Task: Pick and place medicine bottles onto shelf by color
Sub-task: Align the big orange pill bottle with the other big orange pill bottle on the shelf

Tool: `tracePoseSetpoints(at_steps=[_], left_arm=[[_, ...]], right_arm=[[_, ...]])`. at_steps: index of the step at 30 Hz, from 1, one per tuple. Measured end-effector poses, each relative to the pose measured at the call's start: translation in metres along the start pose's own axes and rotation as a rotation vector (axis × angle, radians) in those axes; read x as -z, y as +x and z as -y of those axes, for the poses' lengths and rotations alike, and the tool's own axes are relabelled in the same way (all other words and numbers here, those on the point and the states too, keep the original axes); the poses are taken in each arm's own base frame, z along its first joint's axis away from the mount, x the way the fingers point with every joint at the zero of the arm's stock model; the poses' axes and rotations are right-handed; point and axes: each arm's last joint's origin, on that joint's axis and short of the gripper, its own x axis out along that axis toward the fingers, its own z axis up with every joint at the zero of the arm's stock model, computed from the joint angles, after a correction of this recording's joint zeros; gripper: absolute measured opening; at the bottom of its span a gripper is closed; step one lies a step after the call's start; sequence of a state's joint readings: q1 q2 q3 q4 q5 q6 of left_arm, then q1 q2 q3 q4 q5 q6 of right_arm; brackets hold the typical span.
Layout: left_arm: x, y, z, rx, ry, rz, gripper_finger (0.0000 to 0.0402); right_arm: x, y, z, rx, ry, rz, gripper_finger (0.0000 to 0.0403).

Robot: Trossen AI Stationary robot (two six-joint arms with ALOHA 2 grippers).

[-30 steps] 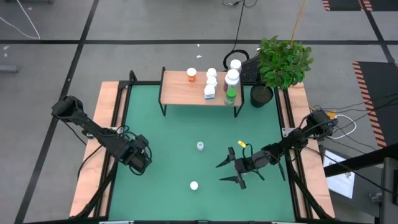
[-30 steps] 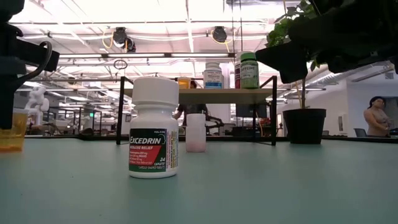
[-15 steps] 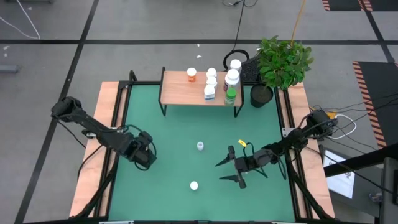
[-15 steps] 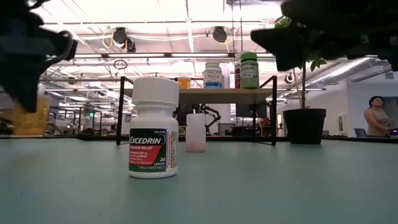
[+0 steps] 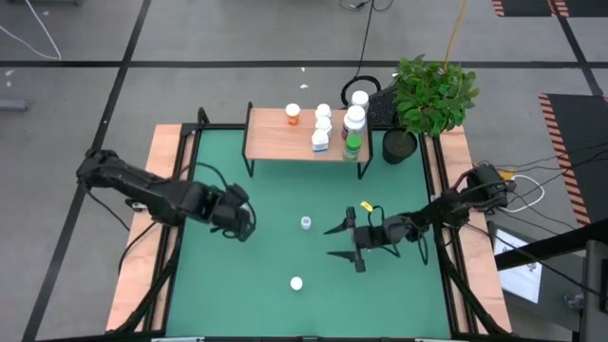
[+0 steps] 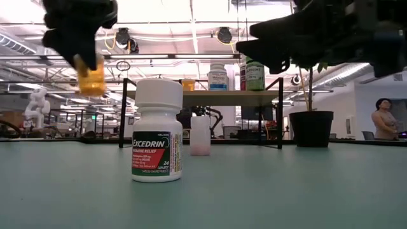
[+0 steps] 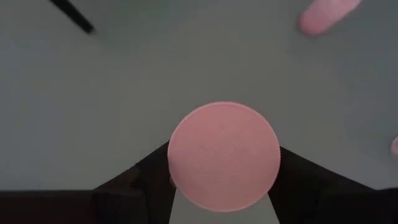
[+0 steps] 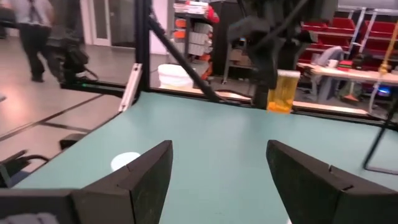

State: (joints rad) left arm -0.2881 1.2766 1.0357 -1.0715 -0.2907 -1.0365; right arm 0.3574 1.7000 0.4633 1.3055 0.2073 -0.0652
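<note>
The shelf (image 5: 302, 136) stands at the far side of the green table (image 5: 275, 247) and carries several medicine bottles: one orange bottle (image 5: 293, 115) near its left end, and a group of white-capped ones with a green bottle (image 5: 352, 144) at the right end, just beside the black plant pot (image 5: 400, 146). Two more bottles stand on the table: a small pale one (image 5: 306, 223) near the middle and a white Excedrin bottle (image 6: 157, 130) close to the front edge. What is inside any bottle cannot be seen. The left gripper (image 5: 237, 215) is above the table, left of the middle, and it pinches a translucent orange bottle (image 6: 90, 79); in the left wrist view only the round cap (image 7: 224, 155) of this bottle shows between the dark fingers (image 7: 140, 183), and the body is hidden under it. The right gripper (image 5: 340, 242) hangs right of the middle with the jaws spread and nothing between them. In the low view both arms are cut off at the top edge.
</note>
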Motion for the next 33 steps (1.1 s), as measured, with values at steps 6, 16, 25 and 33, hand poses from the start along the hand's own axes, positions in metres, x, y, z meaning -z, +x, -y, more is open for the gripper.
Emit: tracePoseSetpoints(at_steps=[6,16,25,33], left_arm=[[-0.029,-0.018,-0.001,0.049,0.009,0.063,0.0211],[-0.09,-0.03,0.008,0.045,0.177,0.147,0.0211],[-0.18,-0.011,-0.007,0.01,0.242,0.153,0.0211],[-0.252,0.011,-0.046,-0.063,0.204,0.092,0.0211]], right_arm=[[0.0,0.001,0.007,-0.004,0.031,0.001,0.0253],[-0.009,-0.004,0.012,-0.012,0.047,-0.067,0.0253],[-0.01,-0.008,0.012,-0.009,0.067,-0.142,0.0253],[-0.003,-0.009,0.012,-0.005,0.098,-0.211,0.0253]])
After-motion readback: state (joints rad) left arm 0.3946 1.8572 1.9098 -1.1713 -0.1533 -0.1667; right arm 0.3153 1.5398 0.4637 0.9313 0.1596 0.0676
